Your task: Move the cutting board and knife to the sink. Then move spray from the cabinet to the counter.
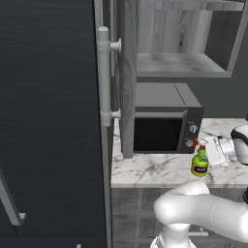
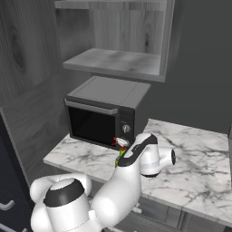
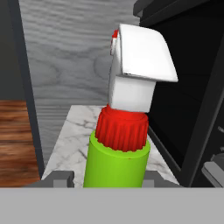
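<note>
Dark fridge [image 1: 48,121] fills the left side of the left base view, w/ a long grey handle [image 1: 104,77] down its edge. Next to it stands the tall grey wood-grain cabinet [image 1: 127,72]; its open shelf niche [image 2: 115,61] sits above the microwave and nothing rests on the shelf board as far as both base views show. Black microwave [image 1: 164,121] sits at the back left of the counter [image 1: 155,172], door shut, inside dark – can't tell if anything is in it. Counter is white marble w/ grey veins, over grey drawers [image 1: 133,213]. The spray [image 1: 199,160] stands upright at the counter's front part, just ahead of the microwave's knob corner, base looks down on the marble though contact isn't certain. In the hand view the green bottle w/ red collar and white nozzle rises right between the two dark fingertips [image 3: 61,178]. Gripper [image 3: 114,177] comes at it from the right in the left base view – jaws part-way closed around the bottle's body, a finger on each side, so it looks gripped.
</note>
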Controlling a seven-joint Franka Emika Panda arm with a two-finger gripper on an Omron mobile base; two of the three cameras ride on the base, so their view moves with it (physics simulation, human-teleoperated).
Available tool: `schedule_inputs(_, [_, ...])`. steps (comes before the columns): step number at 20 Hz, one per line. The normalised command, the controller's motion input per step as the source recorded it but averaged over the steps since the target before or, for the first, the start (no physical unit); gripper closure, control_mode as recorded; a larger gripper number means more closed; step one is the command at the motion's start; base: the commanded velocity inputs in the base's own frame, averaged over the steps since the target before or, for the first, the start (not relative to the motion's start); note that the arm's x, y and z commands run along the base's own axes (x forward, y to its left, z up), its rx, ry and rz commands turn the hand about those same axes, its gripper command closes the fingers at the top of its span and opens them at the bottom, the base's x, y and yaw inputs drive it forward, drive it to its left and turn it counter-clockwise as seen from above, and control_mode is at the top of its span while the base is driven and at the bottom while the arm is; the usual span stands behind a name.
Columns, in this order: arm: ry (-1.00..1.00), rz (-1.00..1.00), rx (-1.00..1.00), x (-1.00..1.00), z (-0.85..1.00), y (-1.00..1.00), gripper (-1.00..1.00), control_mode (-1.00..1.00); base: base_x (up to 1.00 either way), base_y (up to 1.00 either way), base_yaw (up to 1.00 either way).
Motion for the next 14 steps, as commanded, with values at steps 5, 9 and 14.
schedule_inputs(5, [0.00, 0.00, 0.00, 0.04, -0.26, -0.02, 1.00, -1.00, 0.00, 0.00, 0.00])
schedule_inputs(9, [0.03, 0.00, 0.00, 0.08, -0.27, -0.01, 1.00, -1.00, 0.00, 0.00, 0.00])
schedule_inputs(14, [0.05, 0.00, 0.00, 0.08, -0.29, 0.00, 1.00, -1.00, 0.00, 0.00, 0.00])
